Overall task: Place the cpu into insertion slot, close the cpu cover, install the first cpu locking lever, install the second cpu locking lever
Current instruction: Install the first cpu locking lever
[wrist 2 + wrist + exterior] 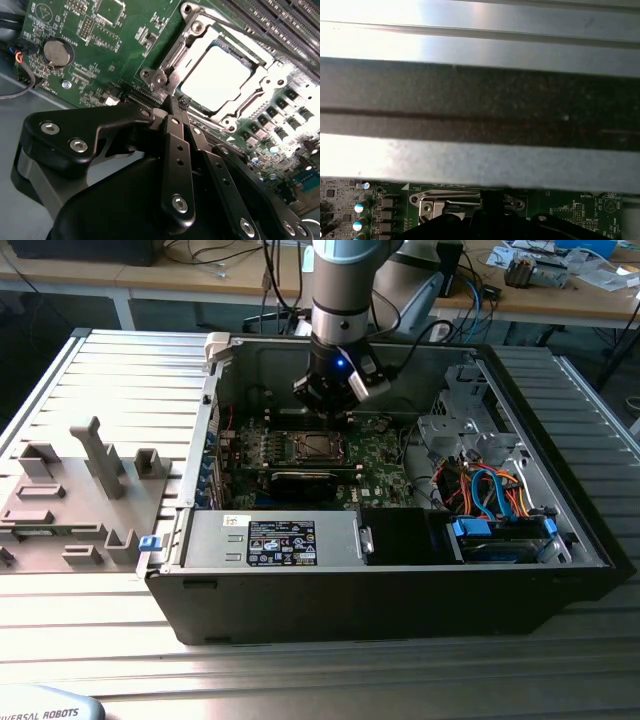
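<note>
The cpu (215,77), a bright silvery square, lies in the insertion slot (318,448) on the green motherboard. The cpu cover (196,36), a silver frame, lies flat around it with the chip showing through its window. My gripper (176,102) is shut, its black fingertips pressed together with nothing visible between them, right at the socket's corner beside a silver retaining screw (160,78). In the exterior view the gripper (334,412) hangs just above the far edge of the socket inside the open computer case. In the first wrist view the dark fingers (492,202) sit over the socket's metal frame (432,204).
A black graphics card (305,480) lies just in front of the socket, and a power supply (270,540) is in front of that. Coloured cables (490,490) and a drive cage (455,425) fill the exterior view's right. Memory slots (280,20) flank the socket. A grey fixture plate (80,490) lies outside the case.
</note>
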